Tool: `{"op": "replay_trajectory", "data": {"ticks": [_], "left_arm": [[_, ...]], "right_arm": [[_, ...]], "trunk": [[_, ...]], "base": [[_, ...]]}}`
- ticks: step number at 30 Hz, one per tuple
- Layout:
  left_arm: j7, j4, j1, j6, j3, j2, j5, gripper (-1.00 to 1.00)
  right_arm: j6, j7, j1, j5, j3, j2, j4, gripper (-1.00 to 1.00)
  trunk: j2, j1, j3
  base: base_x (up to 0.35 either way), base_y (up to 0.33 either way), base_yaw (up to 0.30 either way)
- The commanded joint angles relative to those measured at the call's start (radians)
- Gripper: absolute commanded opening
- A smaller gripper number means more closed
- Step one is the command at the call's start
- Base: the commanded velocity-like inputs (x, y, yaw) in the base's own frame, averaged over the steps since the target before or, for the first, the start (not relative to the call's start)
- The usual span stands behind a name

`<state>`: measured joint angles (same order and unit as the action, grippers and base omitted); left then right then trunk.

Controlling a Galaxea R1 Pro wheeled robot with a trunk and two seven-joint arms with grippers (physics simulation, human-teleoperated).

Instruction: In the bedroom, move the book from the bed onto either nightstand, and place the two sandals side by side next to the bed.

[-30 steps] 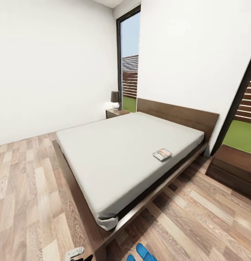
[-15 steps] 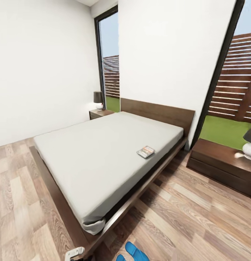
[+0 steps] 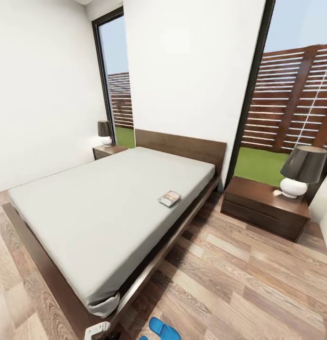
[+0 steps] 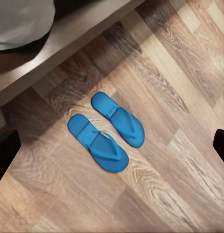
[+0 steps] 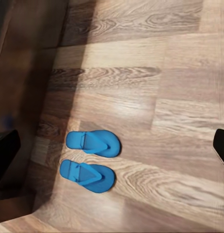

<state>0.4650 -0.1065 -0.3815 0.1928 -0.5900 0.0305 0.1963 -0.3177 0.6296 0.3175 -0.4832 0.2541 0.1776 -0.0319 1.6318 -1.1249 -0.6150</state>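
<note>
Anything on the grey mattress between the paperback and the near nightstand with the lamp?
Head view: bare grey mattress, dark bed frame edge, then wood floor between paperback and nightstand.

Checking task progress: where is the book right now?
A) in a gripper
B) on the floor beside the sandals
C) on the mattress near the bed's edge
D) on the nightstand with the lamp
C: the book lies flat on the bed, on its grey mattress, near the edge facing the nightstand.
</note>
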Motion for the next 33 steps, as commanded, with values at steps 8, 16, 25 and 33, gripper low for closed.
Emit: {"op": "replay_trajectory", "data": {"ticks": [8, 16, 25, 33], "left_arm": [[0.003, 0.001, 0.000, 0.005, -0.008, 0.000, 0.011, 1.00], [0.003, 0.001, 0.000, 0.005, -0.008, 0.000, 0.011, 1.00], [0.003, 0.001, 0.000, 0.005, -0.008, 0.000, 0.011, 1.00], [0.003, 0.001, 0.000, 0.005, -0.008, 0.000, 0.011, 1.00]], "right_arm": [[-0.004, 0.005, 0.002, 0.003, 0.008, 0.000, -0.004, 1.00], [-0.004, 0.005, 0.002, 0.003, 0.008, 0.000, -0.004, 1.00], [-0.003, 0.005, 0.002, 0.003, 0.008, 0.000, -0.004, 1.00], [-0.003, 0.005, 0.002, 0.003, 0.008, 0.000, -0.004, 1.00]], "trunk": [[-0.056, 0.031, 0.024], [-0.063, 0.035, 0.027], [-0.112, 0.062, 0.049], [-0.168, 0.092, 0.074]], "base": [[0.000, 0.000, -0.300], [0.000, 0.000, -0.300], [0.000, 0.000, -0.300], [0.000, 0.000, -0.300]]}}
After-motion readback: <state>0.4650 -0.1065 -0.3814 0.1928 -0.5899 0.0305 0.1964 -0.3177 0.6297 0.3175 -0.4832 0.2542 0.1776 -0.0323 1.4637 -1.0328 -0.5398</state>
